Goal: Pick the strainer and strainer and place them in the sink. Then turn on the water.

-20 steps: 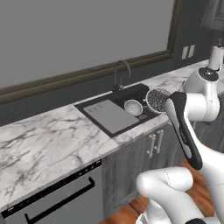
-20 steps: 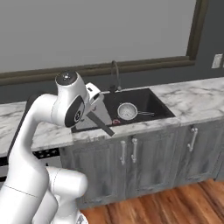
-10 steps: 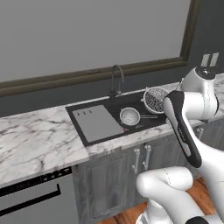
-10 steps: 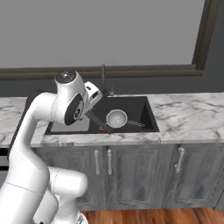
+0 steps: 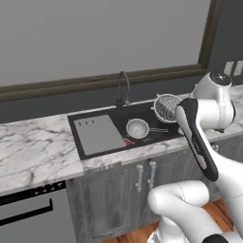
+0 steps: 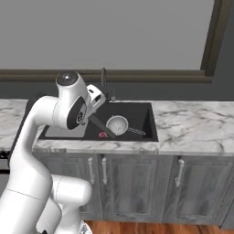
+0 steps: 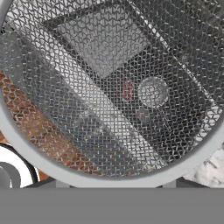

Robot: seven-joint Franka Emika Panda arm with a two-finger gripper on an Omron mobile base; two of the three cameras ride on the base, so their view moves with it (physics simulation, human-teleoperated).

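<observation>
A round silver mesh strainer point(image 5: 137, 128) with a thin wire handle lies in the black sink point(image 5: 107, 115), right of the flat grey board point(image 5: 97, 134). The second strainer point(image 5: 166, 107) hangs tilted above the sink's right end. Its long black handle point(image 6: 103, 127) slants down from my gripper point(image 6: 93, 112), which is shut on it; the fingers are hidden. In the hand view its mesh point(image 7: 87, 131) lies right before the camera, and the sink strainer point(image 7: 153, 92) shows through it. The dark arched faucet point(image 5: 124, 88) stands behind the sink, with no water running.
A small red thing point(image 5: 128, 141) lies on the sink floor near the front wall. Marble counter point(image 5: 33, 147) runs left of the sink and marble counter point(image 6: 192, 123) to its right. A window sill point(image 5: 71, 85) runs close behind the faucet.
The whole picture has shifted in both base views, so the base has moved along the counter. The held strainer stays in the grip beside the arm.
</observation>
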